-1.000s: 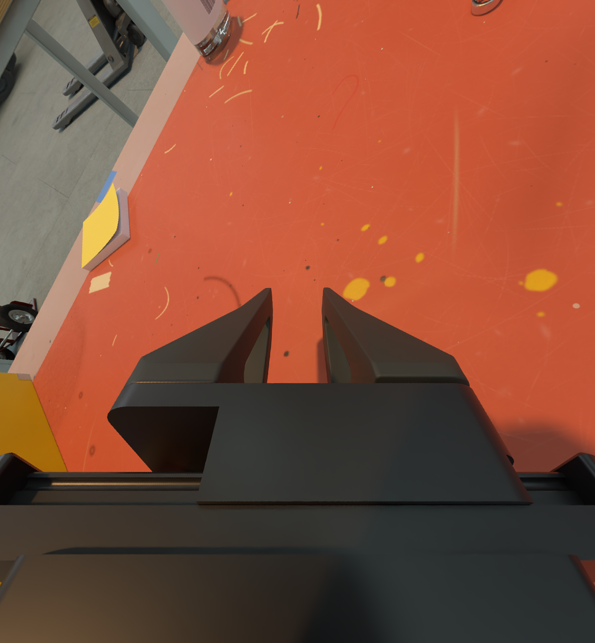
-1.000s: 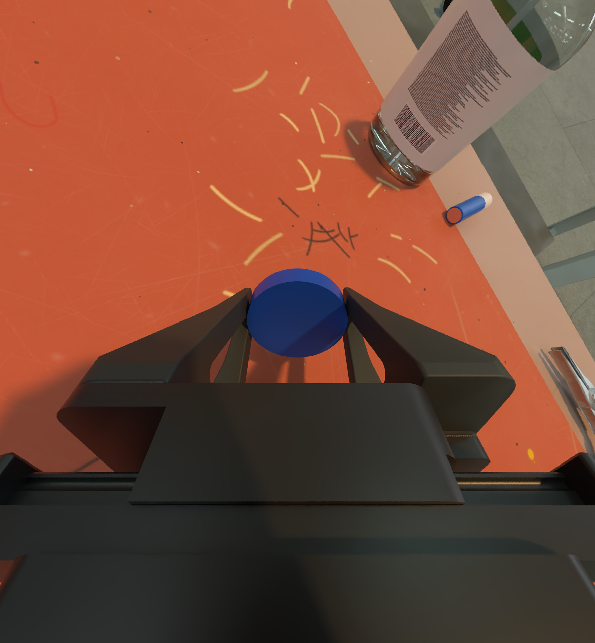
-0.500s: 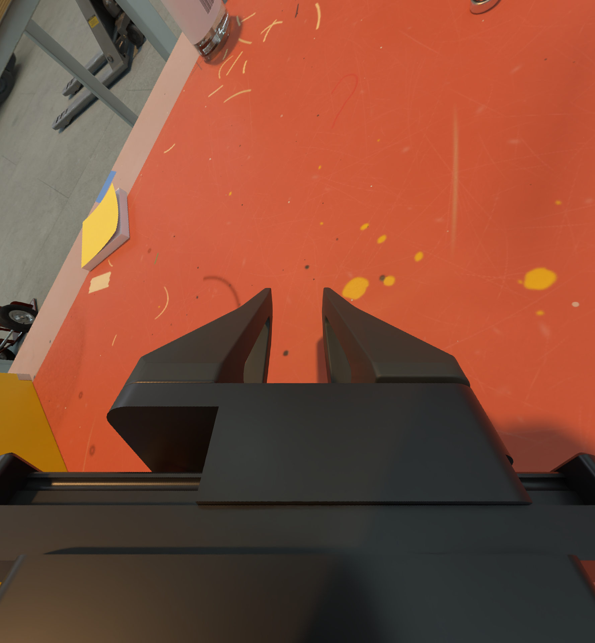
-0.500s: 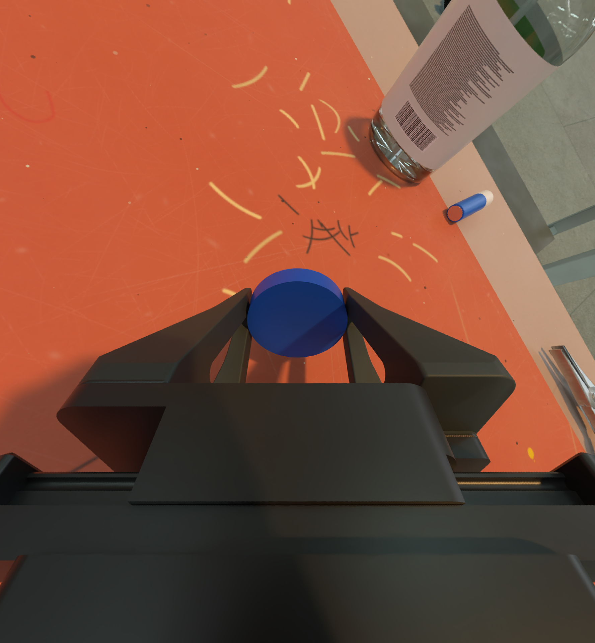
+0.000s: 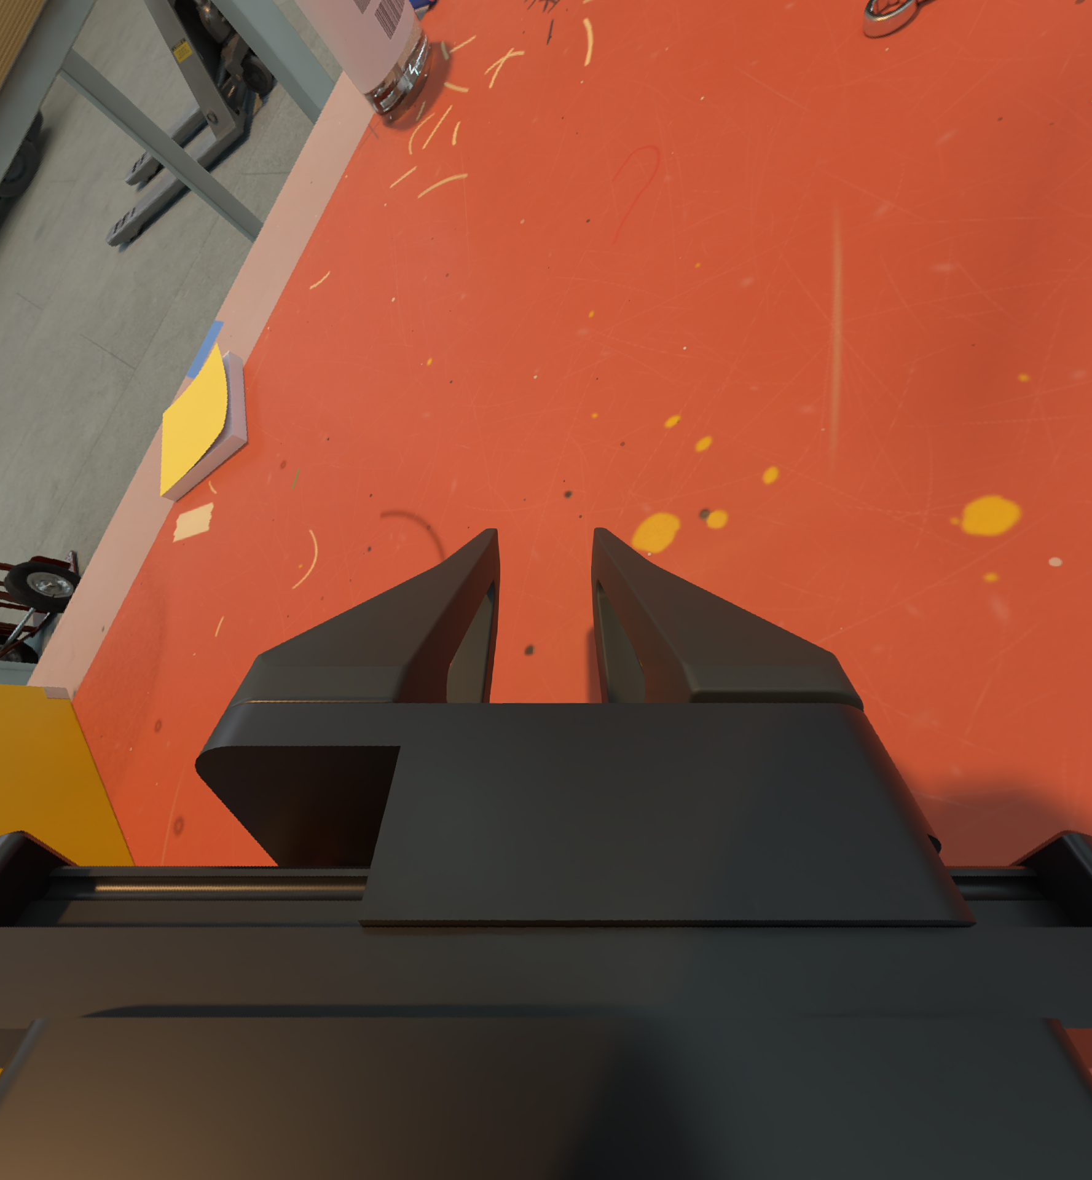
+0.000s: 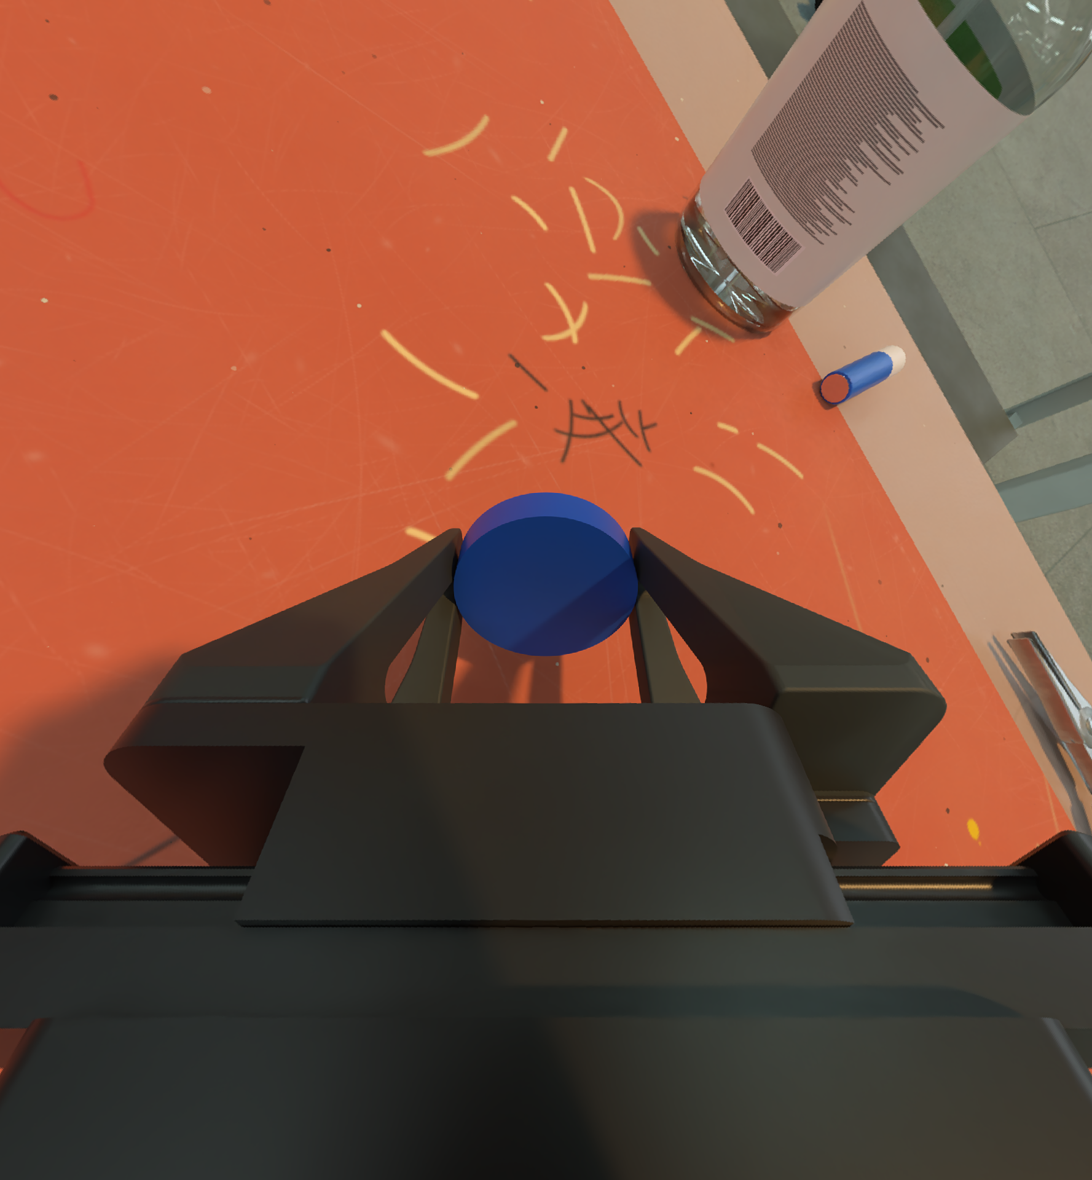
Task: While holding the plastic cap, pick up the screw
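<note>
- R gripper (image 6: 544, 543) clamped on blue plastic cap (image 6: 544, 578); cap sits betw fingertips, lifted above orange table (image 6: 211, 383).
- L gripper (image 5: 544, 536) fingers narrowly apart, nothing betw them, above table.
- Screw not visible in either view.
- Bottle (image 6: 805, 191), blue tube (image 6: 856, 378), pliers (image 6: 1079, 728) at table's right edge, well apart from cap.

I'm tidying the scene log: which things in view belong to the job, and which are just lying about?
Job:
plastic cap, blue, clamped in the right gripper
left gripper, nothing between its fingers
No screw visible.

Lying about:
bottle
small blue cylinder
pliers
yellow notepad
</note>
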Robot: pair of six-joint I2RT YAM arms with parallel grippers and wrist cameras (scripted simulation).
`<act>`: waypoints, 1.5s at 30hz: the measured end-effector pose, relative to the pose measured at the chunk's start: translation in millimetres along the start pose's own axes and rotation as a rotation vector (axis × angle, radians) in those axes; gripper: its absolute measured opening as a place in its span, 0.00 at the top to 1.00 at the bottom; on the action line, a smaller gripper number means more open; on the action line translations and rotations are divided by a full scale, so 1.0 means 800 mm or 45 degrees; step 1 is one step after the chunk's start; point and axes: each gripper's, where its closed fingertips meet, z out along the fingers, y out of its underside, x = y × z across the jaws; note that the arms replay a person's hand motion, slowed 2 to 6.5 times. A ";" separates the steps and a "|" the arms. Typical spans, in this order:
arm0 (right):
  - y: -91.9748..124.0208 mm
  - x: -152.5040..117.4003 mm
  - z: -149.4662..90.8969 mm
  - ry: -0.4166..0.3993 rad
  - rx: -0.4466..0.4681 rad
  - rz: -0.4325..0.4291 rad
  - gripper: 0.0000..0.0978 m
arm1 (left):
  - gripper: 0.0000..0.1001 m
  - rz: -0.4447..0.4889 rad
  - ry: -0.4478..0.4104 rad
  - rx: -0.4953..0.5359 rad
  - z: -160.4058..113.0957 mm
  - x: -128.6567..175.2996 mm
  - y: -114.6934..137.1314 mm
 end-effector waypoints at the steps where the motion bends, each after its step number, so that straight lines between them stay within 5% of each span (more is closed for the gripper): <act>1: 0.000 0.000 0.000 0.001 -0.001 0.000 0.56 | 0.76 0.001 0.000 0.000 0.000 0.000 0.000; 45: 0.003 0.001 0.002 0.002 -0.011 -0.001 0.56 | 0.76 0.006 0.022 0.010 0.000 0.004 -0.001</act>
